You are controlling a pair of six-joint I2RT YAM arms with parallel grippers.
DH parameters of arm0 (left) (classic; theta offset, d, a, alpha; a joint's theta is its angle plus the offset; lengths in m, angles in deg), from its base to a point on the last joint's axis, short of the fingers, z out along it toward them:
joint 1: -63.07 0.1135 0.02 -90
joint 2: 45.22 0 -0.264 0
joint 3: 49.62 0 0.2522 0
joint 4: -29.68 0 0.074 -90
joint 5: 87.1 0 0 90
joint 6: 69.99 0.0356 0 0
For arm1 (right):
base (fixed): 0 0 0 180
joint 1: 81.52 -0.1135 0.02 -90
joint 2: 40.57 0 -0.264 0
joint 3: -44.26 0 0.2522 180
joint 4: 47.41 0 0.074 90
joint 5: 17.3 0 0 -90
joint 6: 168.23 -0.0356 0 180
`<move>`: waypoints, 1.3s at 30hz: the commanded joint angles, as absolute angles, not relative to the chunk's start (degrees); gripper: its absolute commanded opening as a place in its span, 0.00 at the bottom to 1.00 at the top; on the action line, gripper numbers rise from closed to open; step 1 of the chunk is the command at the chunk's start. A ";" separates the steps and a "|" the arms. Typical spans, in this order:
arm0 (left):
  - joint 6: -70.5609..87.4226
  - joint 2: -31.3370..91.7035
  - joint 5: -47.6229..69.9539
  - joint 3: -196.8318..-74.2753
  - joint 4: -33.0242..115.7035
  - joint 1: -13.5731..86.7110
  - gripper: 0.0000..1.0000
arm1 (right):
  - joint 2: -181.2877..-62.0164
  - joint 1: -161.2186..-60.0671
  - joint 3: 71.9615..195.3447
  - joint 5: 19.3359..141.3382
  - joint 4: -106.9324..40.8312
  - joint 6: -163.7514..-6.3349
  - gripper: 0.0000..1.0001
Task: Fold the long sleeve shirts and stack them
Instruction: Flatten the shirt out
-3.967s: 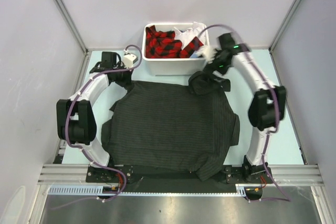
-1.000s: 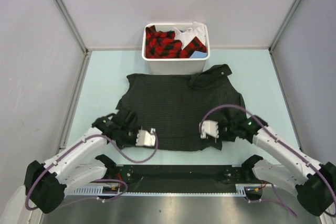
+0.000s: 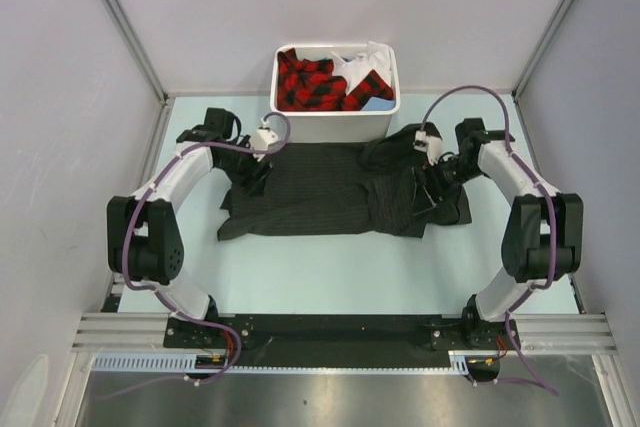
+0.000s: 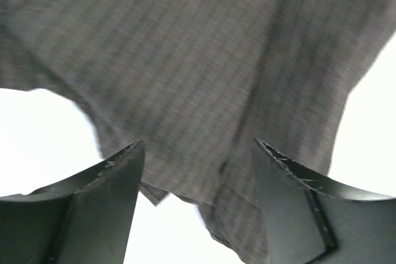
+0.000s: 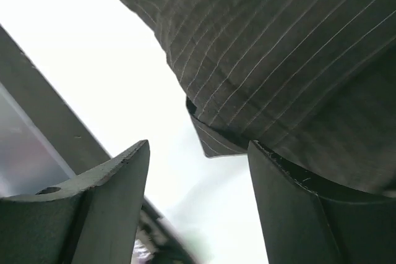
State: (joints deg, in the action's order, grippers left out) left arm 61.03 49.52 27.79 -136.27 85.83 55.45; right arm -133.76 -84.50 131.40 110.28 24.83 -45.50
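Fingers (image 4: pixel 93 202) wide apart on left gripper (image 4: pixel 195 153) and right gripper (image 5: pixel 198 149), holding nothing. Black pinstriped collared long sleeve shirt (image 3: pixel 320 192) lies just past both tips, apparently folded once. Next, likely: regrasp ends, fold across.

The top view is lit brightly and evenly from above, so only faint, soft shadows are cast on the desk (image 3: pixel 330 267). In both wrist views the desk is blown out to plain white. The pinstripes of the shirt (image 5: pixel 278 47) are caught pretty sharp in the right wrist view, but are smeared by blur in the left one.
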 commanded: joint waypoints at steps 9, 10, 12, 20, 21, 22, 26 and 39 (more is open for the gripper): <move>71.42 43.02 27.26 -129.58 95.39 50.59 0.78 | -139.54 -82.83 123.77 112.25 21.21 -59.14 0.70; 71.60 42.67 26.90 -128.96 95.04 50.41 0.78 | -139.54 -83.01 122.54 112.07 20.76 -59.94 0.70; 71.34 41.79 26.20 -127.47 93.81 50.15 0.78 | -139.10 -82.57 121.13 112.42 19.45 -61.61 0.69; 70.90 39.33 25.32 -125.18 93.01 50.06 0.79 | -134.88 -82.83 117.35 110.75 16.55 -64.60 0.69; 71.25 39.07 25.14 -124.21 93.01 49.97 0.80 | -135.57 -83.27 117.52 110.14 16.02 -65.56 0.69; 71.42 38.80 24.88 -123.77 92.93 49.97 0.80 | -136.36 -83.80 118.04 110.31 16.27 -66.01 0.69; 72.92 38.01 25.67 -122.01 94.24 49.27 0.91 | -137.78 -84.41 118.57 111.46 11.89 -68.82 0.55; 74.06 36.69 21.98 -120.25 91.43 48.21 0.50 | -123.29 -83.19 128.84 124.10 27.08 -59.17 0.00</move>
State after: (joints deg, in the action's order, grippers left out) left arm 72.22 37.91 23.70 -120.38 92.72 49.05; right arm -130.87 -83.89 122.14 115.87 20.44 -63.33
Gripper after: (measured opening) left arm 0.646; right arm 0.011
